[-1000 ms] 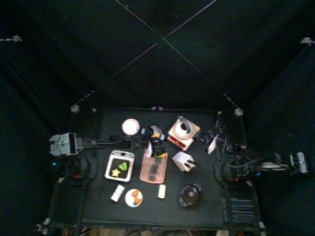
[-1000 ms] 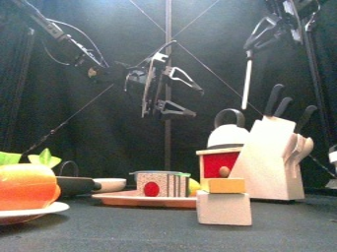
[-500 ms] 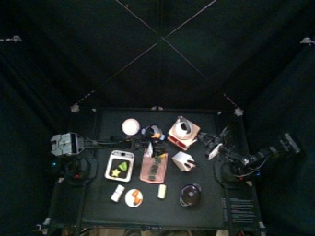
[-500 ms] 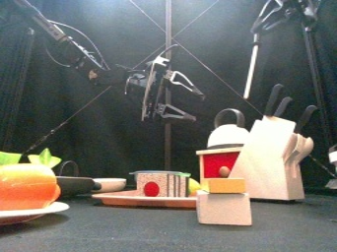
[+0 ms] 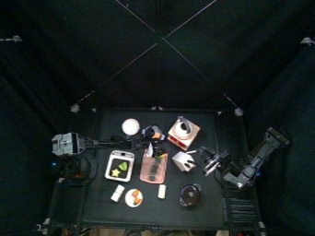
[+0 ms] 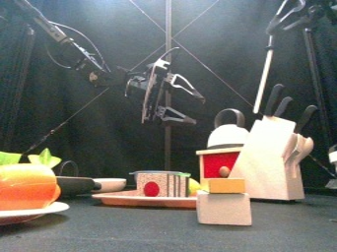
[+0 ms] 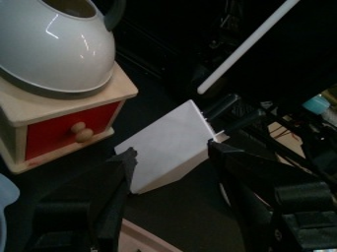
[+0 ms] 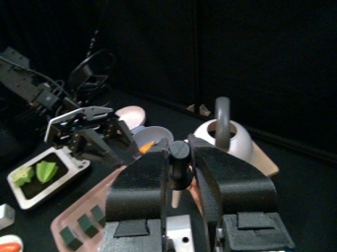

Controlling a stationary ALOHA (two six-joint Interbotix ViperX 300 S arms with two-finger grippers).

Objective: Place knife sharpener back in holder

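Note:
The knife sharpener is a long pale rod, and my right gripper is shut on its handle high at the right. The rod hangs tilted, its lower tip just above the holder, a pale wooden knife block with black handles sticking out. In the right wrist view the jaws clamp the dark handle. From above, the right gripper sits beside the holder. My left gripper hangs open in mid-air left of the block; its wrist view shows the holder and the rod beyond its jaws.
A white kettle sits on a wooden grinder with a red drawer right by the block. A small wooden block stands in front. A board with dark green pieces and a plate of fruit lie to the left.
The right gripper has swung toward the front of the table, carrying the sharpener closer over the block and tilting it. The left gripper has barely shifted.

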